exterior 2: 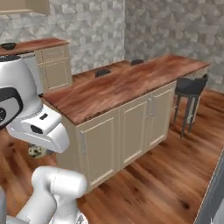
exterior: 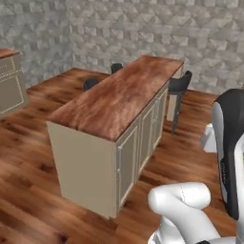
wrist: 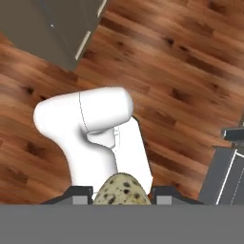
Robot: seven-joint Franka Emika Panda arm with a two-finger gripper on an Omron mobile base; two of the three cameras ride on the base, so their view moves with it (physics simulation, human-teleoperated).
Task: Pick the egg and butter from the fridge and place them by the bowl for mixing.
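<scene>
The white arm [exterior 2: 48, 131] is folded back close over its own base, with the upper links raised and the hand turned down toward the floor. In the hand view, the gripper [wrist: 121, 193] is seen pointing downward, its jaws drawn in tight on a speckled egg [wrist: 119, 190], which is clasped between the two dark fingertips [wrist: 78, 193] at the lower edge.

The floor [exterior: 28, 162] is glossy reddish-brown wood planking with dark knots. The island's surface [exterior: 119, 93] is polished, mottled red-brown wood over matt cream panelled cabinet doors [exterior 2: 131, 131]. The walls [exterior: 143, 24] are rough grey stone. The stools [exterior 2: 190, 87] have matt dark seats. The egg [wrist: 121, 189] in the tool has a dull, tan, dark-speckled shell.
</scene>
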